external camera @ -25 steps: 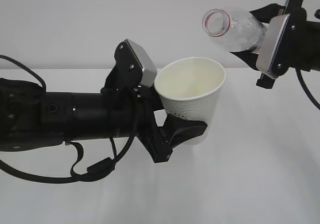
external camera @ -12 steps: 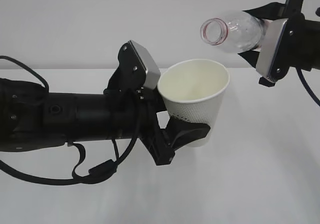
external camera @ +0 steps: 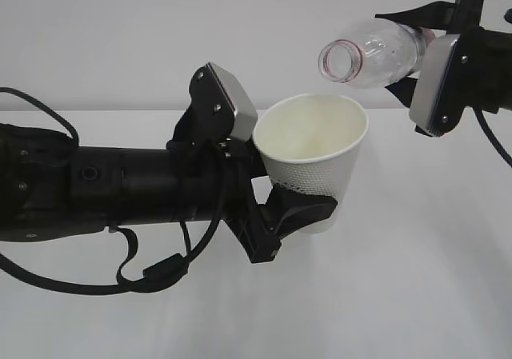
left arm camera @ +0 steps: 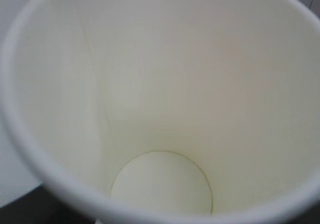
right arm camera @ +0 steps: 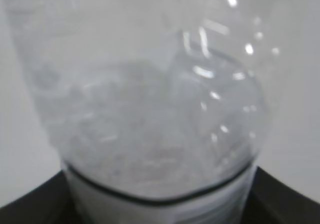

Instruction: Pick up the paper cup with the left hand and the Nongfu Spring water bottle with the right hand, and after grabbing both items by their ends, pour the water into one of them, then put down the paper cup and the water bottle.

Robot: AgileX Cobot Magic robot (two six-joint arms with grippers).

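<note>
- our left hand [external camera: 308, 213] grips the paper cup [external camera: 314, 159] low on its wall, held upright above the table [external camera: 416, 295].
- our right hand [external camera: 428, 83] clamps the nongfu spring water bottle [external camera: 372, 51], tipped, mouth just above the cup's rim.
- pouring step; no stream shows, so next we likely tip the bottle further and pour into the cup.

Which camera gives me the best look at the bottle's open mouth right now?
The exterior view: the water bottle lies tilted in the right gripper, its open mouth facing the camera, above the paper cup. The right wrist view shows only its clear body close up. The left wrist view shows just the cup's inside.
</note>
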